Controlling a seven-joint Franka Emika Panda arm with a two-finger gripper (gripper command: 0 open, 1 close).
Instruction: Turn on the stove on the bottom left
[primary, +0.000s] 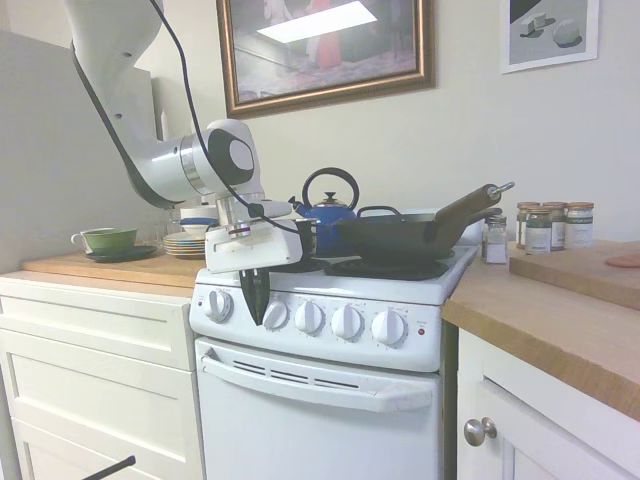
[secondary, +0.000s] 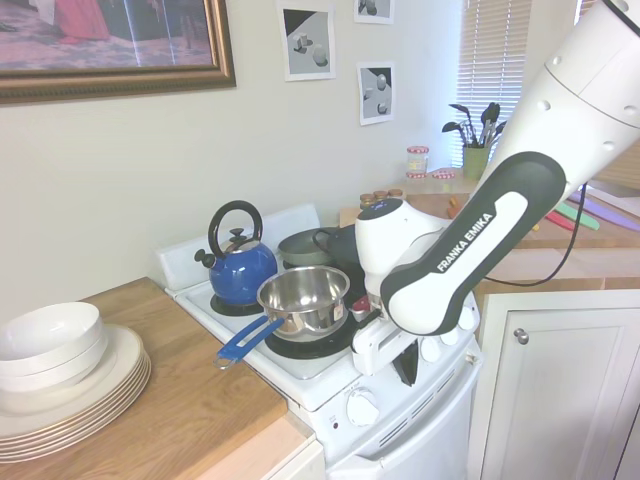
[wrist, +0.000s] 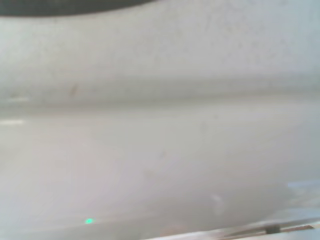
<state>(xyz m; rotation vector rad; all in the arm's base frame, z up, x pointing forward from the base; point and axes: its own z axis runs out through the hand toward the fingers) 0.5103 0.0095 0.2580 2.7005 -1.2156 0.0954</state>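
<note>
The narrow white stove (primary: 320, 400) has black coil burners on top and a row of round white knobs (primary: 309, 318) across its front panel. My gripper (primary: 256, 305) hangs fingers-down right in front of that panel, between the leftmost knob (primary: 218, 305) and the second knob (primary: 275, 315). Its dark fingers look pressed together into one wedge, with nothing seen between them. In the second exterior view the gripper (secondary: 405, 368) sits above the large near knob (secondary: 362, 408). The wrist view holds only a blurred white surface (wrist: 160, 125).
A blue kettle (primary: 330, 212), a dark wok (primary: 400, 235) and a steel saucepan (secondary: 303, 298) with a blue handle stand on the burners. Stacked plates (secondary: 60, 385) rest on the wooden counter left of the stove. Spice jars (primary: 548, 226) stand on the right counter.
</note>
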